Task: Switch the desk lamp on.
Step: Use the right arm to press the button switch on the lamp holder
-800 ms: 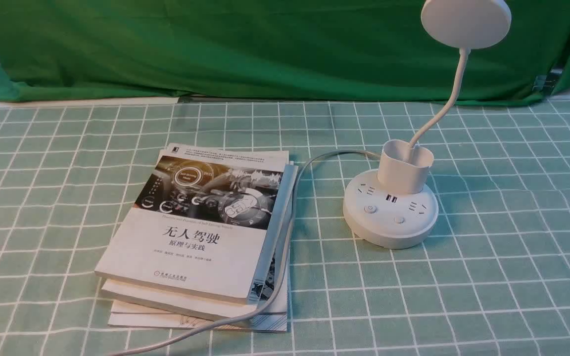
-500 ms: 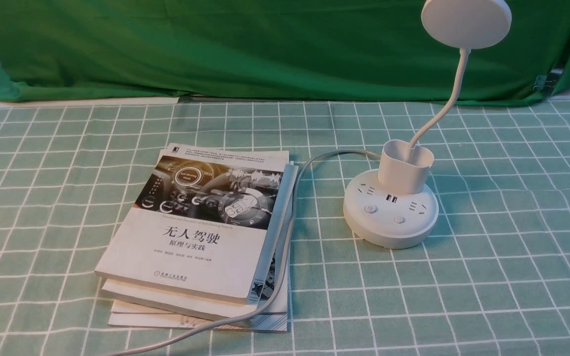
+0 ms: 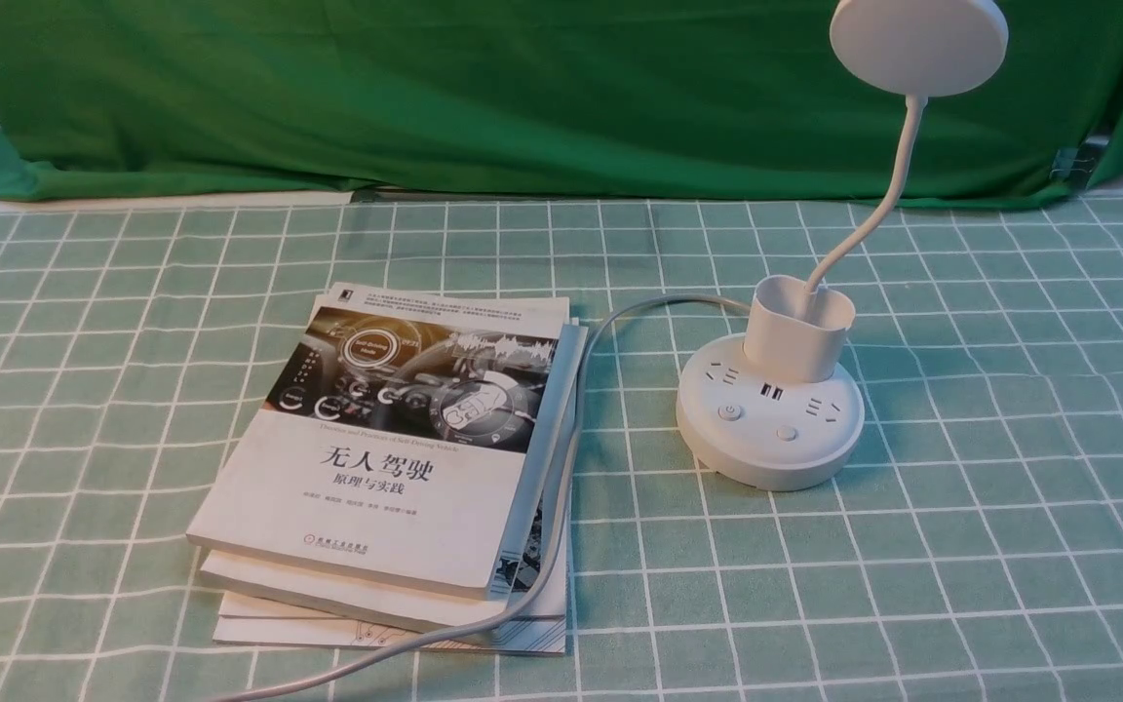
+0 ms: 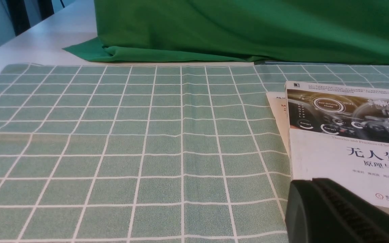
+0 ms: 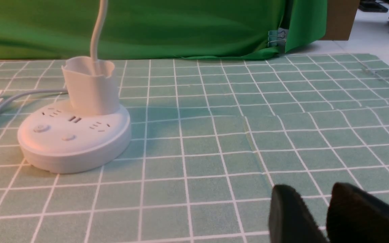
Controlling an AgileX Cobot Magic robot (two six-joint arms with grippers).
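Observation:
The white desk lamp stands on the checked cloth at the right of centre, with its round puck base [image 3: 769,439], cup holder [image 3: 798,327], bendy neck [image 3: 888,185] and disc head [image 3: 917,44]. Two round buttons [image 3: 729,412] sit on the base's near side. In the right wrist view the base [image 5: 74,141] is far off to one side of my right gripper [image 5: 316,199], which is open and empty low over the cloth. My left gripper [image 4: 312,184] is shut and empty beside the books' near corner. The lamp is out of the left wrist view.
A stack of white books [image 3: 396,458] lies left of the lamp and also shows in the left wrist view [image 4: 346,148]. The lamp's grey cable [image 3: 571,458] runs along the books' right side to the table's front edge. A green backdrop cloth [image 3: 522,97] hangs at the back.

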